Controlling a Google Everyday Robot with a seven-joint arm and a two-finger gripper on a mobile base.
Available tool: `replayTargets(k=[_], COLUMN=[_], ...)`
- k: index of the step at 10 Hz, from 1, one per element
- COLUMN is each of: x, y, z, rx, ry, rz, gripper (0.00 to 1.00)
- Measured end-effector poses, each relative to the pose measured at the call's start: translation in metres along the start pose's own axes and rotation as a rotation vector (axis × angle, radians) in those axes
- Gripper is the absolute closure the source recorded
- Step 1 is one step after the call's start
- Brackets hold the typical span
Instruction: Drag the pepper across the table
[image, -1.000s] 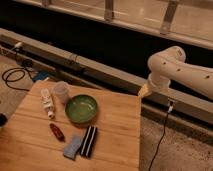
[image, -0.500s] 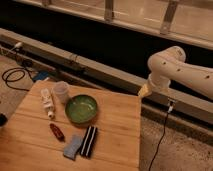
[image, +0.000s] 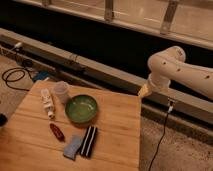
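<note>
While the drag was not yet begun, my camera view showed the small, dark red, glossy pepper (image: 56, 131) lying on the light wooden plank table (image: 120, 131), between the white tube-like bottle (image: 47, 102) and the black-and-white striped block (image: 89, 141), nearer me than the round green bowl (image: 81, 108). I judged it simply awaited me. My two-finger gripper (image: 145, 91) hung beyond the table's far edge, well apart from it, spread wide, holding nothing.

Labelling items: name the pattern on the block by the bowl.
Striped black and white block, camera view; claw hangs right of table.
</note>
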Motion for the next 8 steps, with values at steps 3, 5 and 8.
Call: replayTargets(k=[3,5,8], x=[-0.005,-0.018,-0.038], y=[0.002,0.024,0.090], z=[0.004,0.006,0.002], rx=[-0.045,-0.136,-0.194], ry=[0.007,0.018,0.015], rz=[-0.033,-0.103,-0.251], gripper=[0.20,0.20,0.20])
